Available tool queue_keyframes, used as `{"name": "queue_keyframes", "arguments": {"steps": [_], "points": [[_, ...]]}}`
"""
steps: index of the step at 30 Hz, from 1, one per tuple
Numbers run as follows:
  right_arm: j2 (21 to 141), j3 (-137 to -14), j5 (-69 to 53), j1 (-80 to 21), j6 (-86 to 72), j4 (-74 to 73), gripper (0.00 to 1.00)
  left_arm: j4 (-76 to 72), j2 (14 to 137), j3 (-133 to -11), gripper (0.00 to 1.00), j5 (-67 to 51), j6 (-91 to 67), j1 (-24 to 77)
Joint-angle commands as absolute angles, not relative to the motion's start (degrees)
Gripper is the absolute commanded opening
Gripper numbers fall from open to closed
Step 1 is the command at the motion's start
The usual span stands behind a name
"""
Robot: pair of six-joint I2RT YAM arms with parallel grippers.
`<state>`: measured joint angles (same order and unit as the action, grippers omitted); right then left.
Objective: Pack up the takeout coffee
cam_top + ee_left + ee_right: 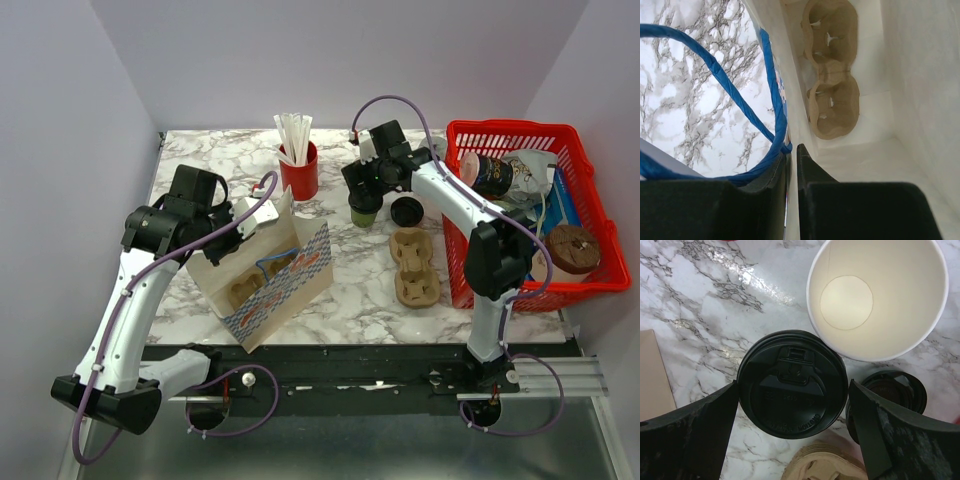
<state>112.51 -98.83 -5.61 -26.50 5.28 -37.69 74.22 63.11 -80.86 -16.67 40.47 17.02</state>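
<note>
Two arms share the job. In the top view, the left gripper (240,222) holds the paper bag (285,285) up by its rim, while the right gripper (365,190) hangs over the takeout coffee (365,213), which stands on the table (200,160) at two o'clock from the bag. A spare lid (407,211) lies at the coffee's three o'clock. In the left wrist view, the fingers are pinched nearly closed on the bag wall beside its blue handle (715,80), and a pulp tray (832,100) lies inside. In the right wrist view, the jaws are spread wide on either side of the coffee's black lid (792,385), gripping nothing, with an empty cup (877,297) at one o'clock. The coffee looks lidded and the tray is bagged, so grasping it and setting it in the bag remain.
</note>
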Motion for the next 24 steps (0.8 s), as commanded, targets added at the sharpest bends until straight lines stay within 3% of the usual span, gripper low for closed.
{"name": "queue_keyframes", "arguments": {"steps": [1, 6, 24], "points": [[114.17, -99.05, -5.71, -26.10, 5.89, -37.62, 0.96, 74.53, 63.54, -80.95, 0.20, -16.43, 39.81, 17.23], [113.91, -98.61, -5.71, -26.10, 6.33, -37.79, 0.90, 74.71, 63.37, -81.04, 0.20, -16.35, 39.81, 17.14], [111.45, -97.03, -6.50, -26.10, 9.49, -40.78, 0.93, 74.88, 63.37, -80.86, 0.21, -16.08, 40.25, 17.23]]}}
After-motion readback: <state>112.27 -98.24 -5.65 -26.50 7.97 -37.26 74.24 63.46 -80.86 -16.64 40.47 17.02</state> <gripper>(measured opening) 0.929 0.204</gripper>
